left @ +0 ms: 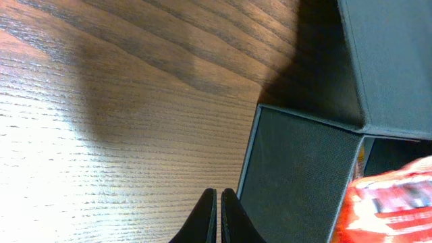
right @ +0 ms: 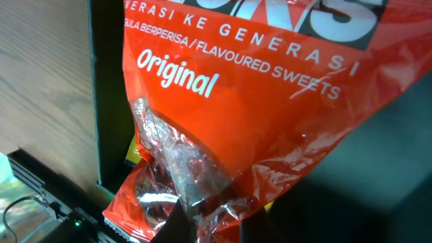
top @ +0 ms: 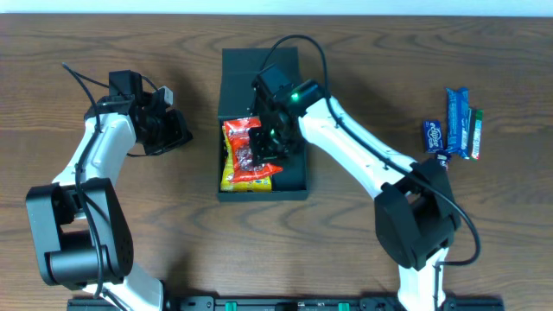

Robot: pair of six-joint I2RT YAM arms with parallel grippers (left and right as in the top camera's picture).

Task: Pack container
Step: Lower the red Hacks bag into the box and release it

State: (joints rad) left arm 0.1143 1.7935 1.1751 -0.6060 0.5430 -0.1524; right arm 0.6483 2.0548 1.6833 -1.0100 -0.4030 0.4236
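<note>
The dark teal container (top: 294, 177) sits at the table's middle with its flap lid (top: 251, 73) open toward the back. A red-orange candy bag (top: 244, 142) lies in it over a yellow packet (top: 251, 182). My right gripper (top: 270, 142) is inside the container, shut on the red bag's clear edge (right: 202, 196). My left gripper (top: 177, 130) is shut and empty, just left of the container's outer wall (left: 297, 175); its fingertips (left: 219, 202) hover over bare wood.
Blue and green snack bars (top: 456, 121) and a small dark blue packet (top: 434, 134) lie at the right of the table. The wooden tabletop (top: 104, 250) spreads around the container.
</note>
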